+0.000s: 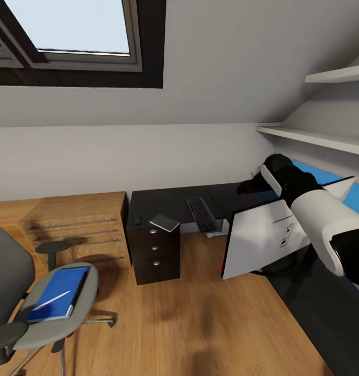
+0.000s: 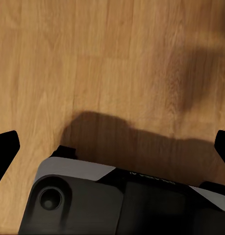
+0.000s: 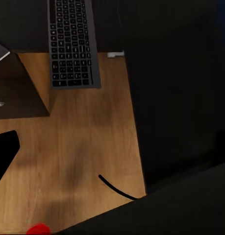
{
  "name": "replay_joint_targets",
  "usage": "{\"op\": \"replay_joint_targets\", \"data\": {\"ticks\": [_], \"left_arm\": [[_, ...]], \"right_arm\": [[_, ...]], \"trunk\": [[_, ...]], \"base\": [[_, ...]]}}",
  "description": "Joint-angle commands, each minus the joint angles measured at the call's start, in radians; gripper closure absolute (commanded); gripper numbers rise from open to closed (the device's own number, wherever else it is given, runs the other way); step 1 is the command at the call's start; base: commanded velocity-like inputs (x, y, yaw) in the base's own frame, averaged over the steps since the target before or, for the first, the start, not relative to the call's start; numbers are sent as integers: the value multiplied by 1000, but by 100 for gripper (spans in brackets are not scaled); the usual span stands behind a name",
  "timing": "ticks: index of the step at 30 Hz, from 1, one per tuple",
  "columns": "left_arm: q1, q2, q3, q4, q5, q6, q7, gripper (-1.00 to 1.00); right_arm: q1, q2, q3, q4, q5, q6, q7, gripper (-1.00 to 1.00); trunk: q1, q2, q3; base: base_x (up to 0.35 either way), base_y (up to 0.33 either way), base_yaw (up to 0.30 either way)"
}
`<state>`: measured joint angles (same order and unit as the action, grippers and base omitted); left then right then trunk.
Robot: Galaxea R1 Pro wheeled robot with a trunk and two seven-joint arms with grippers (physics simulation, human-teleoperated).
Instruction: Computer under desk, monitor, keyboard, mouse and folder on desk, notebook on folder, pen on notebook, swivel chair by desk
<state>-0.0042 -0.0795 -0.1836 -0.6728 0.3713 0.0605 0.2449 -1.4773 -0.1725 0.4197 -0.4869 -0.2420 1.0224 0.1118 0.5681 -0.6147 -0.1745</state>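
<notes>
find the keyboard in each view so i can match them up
Head view: the keyboard lies on the black desk, its near end sticking out over the desk's front edge, right of the notebook.
Right wrist view: keyboard seen from above, one end overhanging the wooden floor.
Left wrist view: not in it.
Shared landmark: the dark drawer unit beside the keyboard.

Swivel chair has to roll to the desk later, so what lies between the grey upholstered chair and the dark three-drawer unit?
In the head view, bare wood floor separates the grey swivel chair from the drawer unit.
</notes>
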Motion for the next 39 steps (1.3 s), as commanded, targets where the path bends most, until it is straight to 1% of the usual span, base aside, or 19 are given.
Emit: {"op": "replay_joint_targets", "data": {"ticks": [1, 5, 9, 12, 13, 17, 29, 33, 34, 37, 39], "left_arm": [[0, 1, -5, -3, 8, 4, 8, -100], [0, -1, -6, -3, 8, 4, 8, -100], [0, 0, -6, -4, 9, 4, 9, -100], [0, 0, -6, -4, 9, 4, 9, -100], [0, 0, -7, -4, 9, 4, 9, -100], [0, 0, -7, -4, 9, 4, 9, -100], [0, 1, -7, -4, 9, 4, 8, -100], [0, 1, -7, -4, 9, 4, 8, -100], [0, 1, -7, -4, 9, 5, 8, -100], [0, 0, -7, -4, 9, 5, 8, -100], [0, 0, -7, -4, 9, 5, 8, -100]], "right_arm": [[-6, 4, 14, 5, -1, 5, 9, -100], [-21, 25, 36, 27, 6, 11, 30, -100], [-23, 24, 58, 50, 16, 12, 33, -100], [-24, 24, 61, 66, 19, 13, 34, -100], [-24, 20, 63, 72, 21, 12, 37, -100], [-24, 16, 63, 73, 21, 12, 37, -100], [-24, 15, 68, 72, 20, 12, 38, -100], [-24, 3, 67, 71, 19, 14, 93, -100], [-24, -3, 67, 67, 34, 16, 146, -100], [-24, -4, 67, 65, 60, 16, 164, -100], [-24, -4, 67, 64, 66, 16, 166, -100]], "trunk": [[0, -2, -2], [0, -2, -2], [0, -2, -2], [0, -2, -2], [0, -2, -2], [0, -2, -2], [0, -2, -2], [0, -2, -2], [0, -2, -2], [0, -2, -2], [0, -2, -2]], "base": [[0, 0, 0], [0, 0, 0], [0, 0, 0], [0, 0, 0], [0, 0, 0], [0, 0, 0], [0, 0, 0], [0, 0, 0], [0, 0, 0], [0, 0, 0], [0, 0, 0]]}}
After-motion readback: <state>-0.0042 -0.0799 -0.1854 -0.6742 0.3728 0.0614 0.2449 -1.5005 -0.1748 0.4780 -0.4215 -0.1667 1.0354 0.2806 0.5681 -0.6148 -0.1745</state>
